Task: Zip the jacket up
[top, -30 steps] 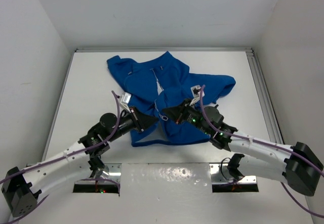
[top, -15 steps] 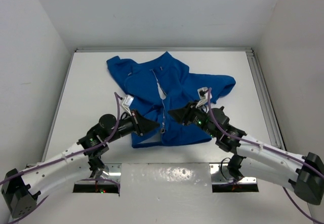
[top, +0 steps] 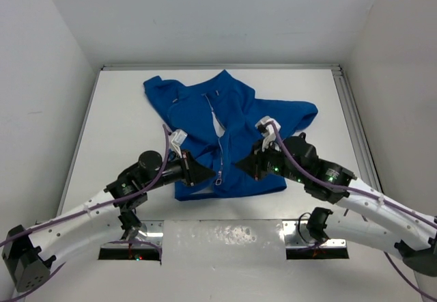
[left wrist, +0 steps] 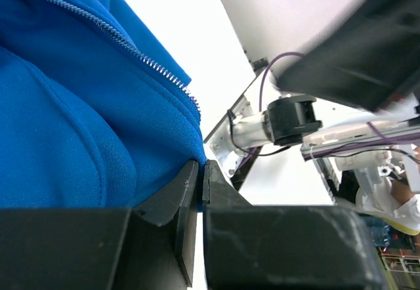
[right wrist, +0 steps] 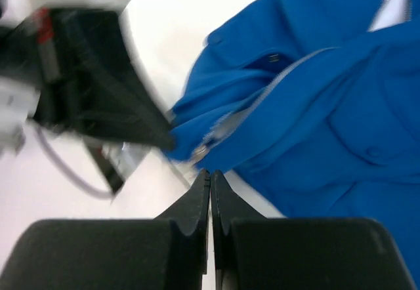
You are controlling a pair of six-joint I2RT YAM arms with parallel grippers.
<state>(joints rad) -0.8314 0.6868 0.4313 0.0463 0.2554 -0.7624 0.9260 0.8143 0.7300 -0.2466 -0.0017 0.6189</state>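
Note:
The royal-blue jacket (top: pixel 235 114) lies spread on the white table, its pale zipper (top: pixel 220 138) running down the middle to a slider (top: pixel 218 177) near the bottom hem. My left gripper (top: pixel 207 173) is shut on the hem's corner beside the zipper's lower end; in the left wrist view the blue fabric (left wrist: pixel 79 106) runs in between the pressed jaws of this gripper (left wrist: pixel 201 166), under the zipper teeth (left wrist: pixel 134 50). My right gripper (top: pixel 240 161) hovers over the jacket's right panel, shut, with nothing seen between its fingers. Its tips (right wrist: pixel 210 173) sit just below the blurred slider (right wrist: pixel 202 151).
White walls close in the table (top: pixel 116 117) on three sides. A metal rail (top: pixel 353 121) runs along the right edge. A shiny plate (top: pixel 225 237) lies between the arm bases at the near edge.
My right gripper has drawn back to the right from the zipper, opening and shutting again on the way. The left gripper has kept its hold on the hem, and the lower front now lies flatter.

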